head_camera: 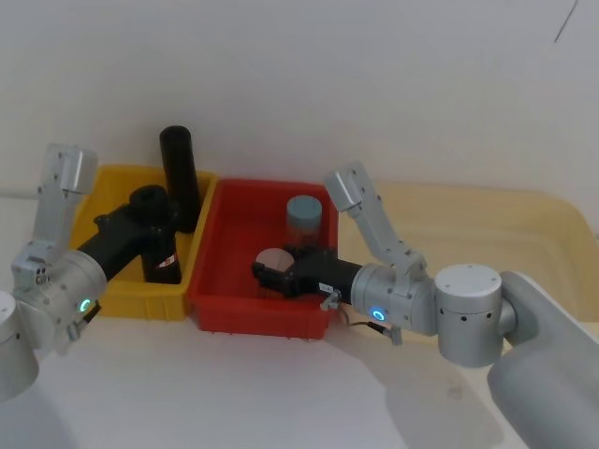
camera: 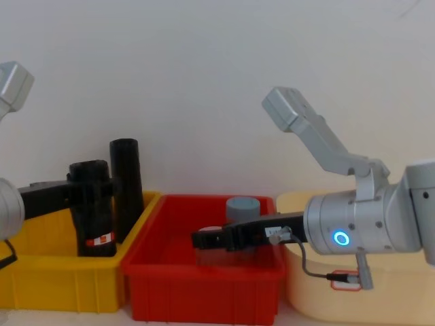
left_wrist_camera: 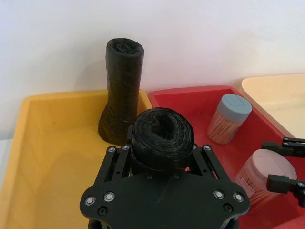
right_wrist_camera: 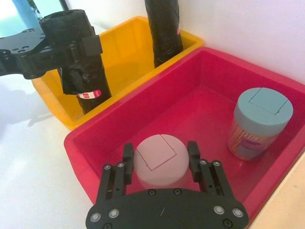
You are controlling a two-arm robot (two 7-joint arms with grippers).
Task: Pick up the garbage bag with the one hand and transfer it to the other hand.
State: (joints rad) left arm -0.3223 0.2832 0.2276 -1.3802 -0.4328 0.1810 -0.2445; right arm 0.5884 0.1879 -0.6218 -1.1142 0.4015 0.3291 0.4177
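Chest view: left tool [camera: 90,191] clenches garbage bag [camera: 95,221] — base behind bin wall [camera: 61,280]; right tool [camera: 202,240] spread.

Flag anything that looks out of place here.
The right tool straddles the pink-lidded jar in the red bin, away from the garbage bag the left tool grips upright in the yellow bin. Nothing looks spilled or damaged.

No legible text anywhere. The red-and-white label band [right_wrist_camera: 89,94] on the garbage bag [right_wrist_camera: 88,76], left in the scene, carries print too small to read. The red-edged tag [camera: 344,282] on the cream bin is unreadable too.
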